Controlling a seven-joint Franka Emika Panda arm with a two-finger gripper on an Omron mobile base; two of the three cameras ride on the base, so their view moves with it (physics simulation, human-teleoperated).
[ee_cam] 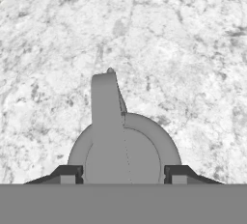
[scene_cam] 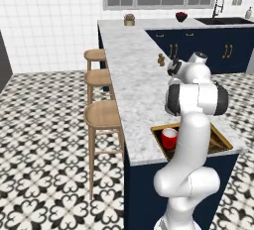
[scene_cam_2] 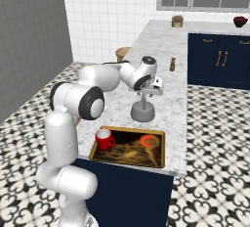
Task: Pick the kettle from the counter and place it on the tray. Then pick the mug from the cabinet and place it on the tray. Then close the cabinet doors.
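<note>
The small grey kettle (scene_cam_2: pixel 142 111) stands upright on the marbled counter (scene_cam_2: pixel 166 45), just beyond the tray (scene_cam_2: pixel 128 164). My gripper (scene_cam_2: pixel 152 92) hangs directly over it, pointing down. In the hand view the gripper (ee_cam: pixel 123 175) is open, one fingertip (ee_cam: pixel 67 174) on each side of the kettle (ee_cam: pixel 144 150), with clear gaps to its arched handle. The red mug (scene_cam_2: pixel 103 139) sits upright in the left part of the tray. The left base view shows the mug (scene_cam: pixel 169 137) and tray (scene_cam: pixel 224 143) partly behind my arm. The cabinet and its doors are in view in both base views.
A brown pepper grinder (scene_cam_2: pixel 172 64) stands farther along the counter. A potted plant (scene_cam_2: pixel 177 21) and a dark red bowl (scene_cam_2: pixel 239 21) sit at the far end. Wooden stools (scene_cam: pixel 101 115) line the counter's left side. The counter edge runs just in front of the tray.
</note>
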